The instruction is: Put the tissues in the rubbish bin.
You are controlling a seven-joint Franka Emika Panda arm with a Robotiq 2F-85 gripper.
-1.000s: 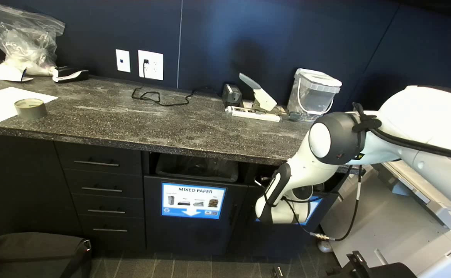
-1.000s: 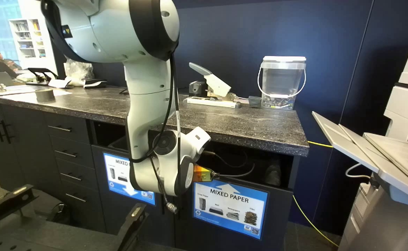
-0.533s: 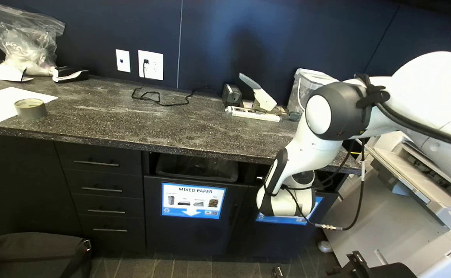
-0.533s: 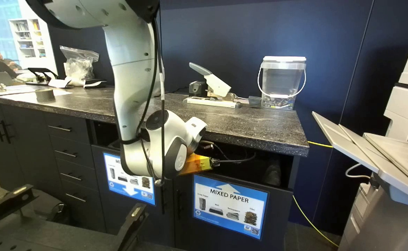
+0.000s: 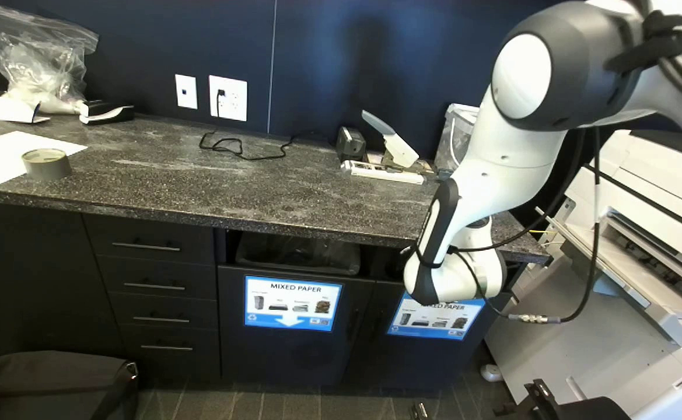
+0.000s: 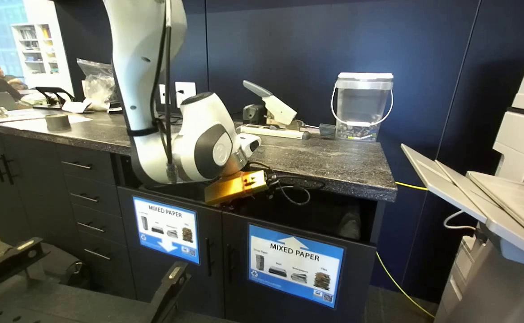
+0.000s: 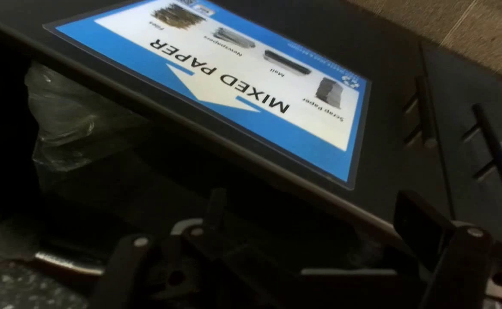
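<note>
At rubbish bin, crinkled film, spread gripper

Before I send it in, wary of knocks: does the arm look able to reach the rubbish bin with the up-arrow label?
Probably yes: the jaws stand open close to the rubbish bin, with nothing visible between, though the countertop leaves little headroom.
</note>
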